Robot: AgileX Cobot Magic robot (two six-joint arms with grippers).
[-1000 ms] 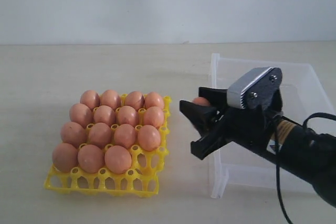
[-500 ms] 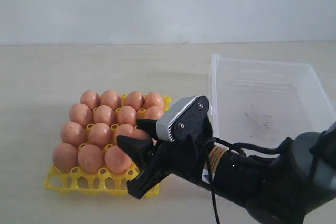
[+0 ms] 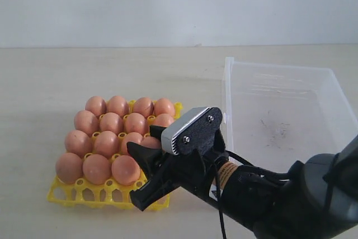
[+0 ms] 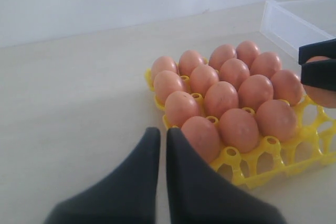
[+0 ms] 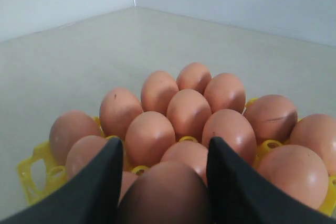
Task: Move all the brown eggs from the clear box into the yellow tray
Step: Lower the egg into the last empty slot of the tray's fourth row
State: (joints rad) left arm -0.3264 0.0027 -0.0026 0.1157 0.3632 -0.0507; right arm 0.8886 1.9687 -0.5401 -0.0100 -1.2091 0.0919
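Brown eggs [image 3: 112, 122] fill almost all of the yellow tray [image 3: 84, 194] at the left. My right gripper [image 3: 134, 174] hangs over the tray's front right corner, shut on one more brown egg [image 5: 165, 195]. The left wrist view shows that held egg [image 4: 321, 96] above the corner cup. The clear box [image 3: 279, 66] at the right holds no eggs that I can see. My left gripper [image 4: 163, 132] is shut and holds nothing. It hovers well back from the tray's [image 4: 273, 166] near corner, and the exterior view does not show it.
The tray and box sit side by side on a pale tabletop [image 3: 50, 76] with a narrow gap between them. A white wall [image 3: 168, 4] runs behind. My right arm [image 3: 279, 200] crosses low in front of the box.
My right gripper has carried the egg leftward from the box's edge to the tray's front right corner. Over the last half second it only sank slightly.
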